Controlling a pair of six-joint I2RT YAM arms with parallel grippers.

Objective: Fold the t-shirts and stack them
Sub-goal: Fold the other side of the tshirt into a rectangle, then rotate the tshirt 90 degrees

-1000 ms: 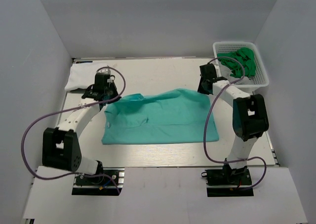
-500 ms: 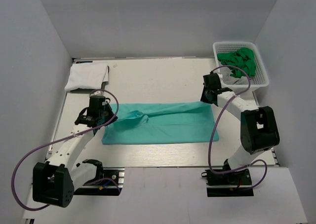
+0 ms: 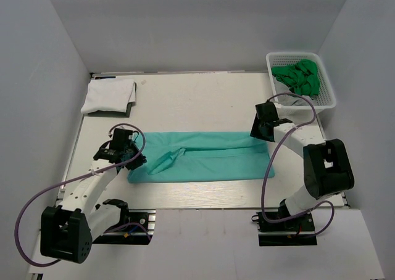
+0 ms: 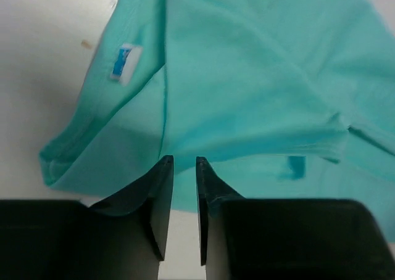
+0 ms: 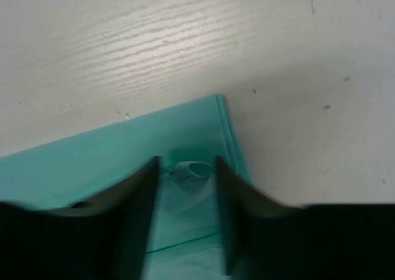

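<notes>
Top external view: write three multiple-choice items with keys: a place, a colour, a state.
1. The folded white cotton t-shirt lies: A) at the far-left corner of the table; B) at the near edge; C) mid-table.
2. The cloth in the white plastic lattice basket is: A) red; B) bright green; C) black.
3. The light teal cotton t-shirt is: A) balled up; B) hanging off the table; C) folded into a long flat band.
Key: 1 A, it sits far left; 2 B, green fills the basket; 3 C, it lies flat mid-table.
</notes>
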